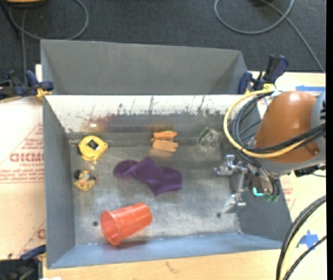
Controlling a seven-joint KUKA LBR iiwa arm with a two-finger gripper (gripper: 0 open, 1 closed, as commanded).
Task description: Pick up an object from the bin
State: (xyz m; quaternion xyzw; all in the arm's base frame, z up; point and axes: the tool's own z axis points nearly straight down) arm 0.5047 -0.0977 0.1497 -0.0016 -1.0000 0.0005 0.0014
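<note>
My gripper (229, 185) hangs low at the bin's right side, close to the right wall. Its two metal fingers stand apart, open, with nothing between them. A clear, glassy object (209, 139) lies just beyond it near the back wall. A crumpled purple cloth (150, 175) lies mid-bin, well left of the fingers. Two orange-tan blocks (164, 143) sit stacked behind the cloth.
An orange plastic cup (125, 221) lies on its side at the front left. A yellow tape measure (92, 147) and a small yellow toy (84, 179) sit along the left wall. The arm's orange cover and cables hang over the right rim.
</note>
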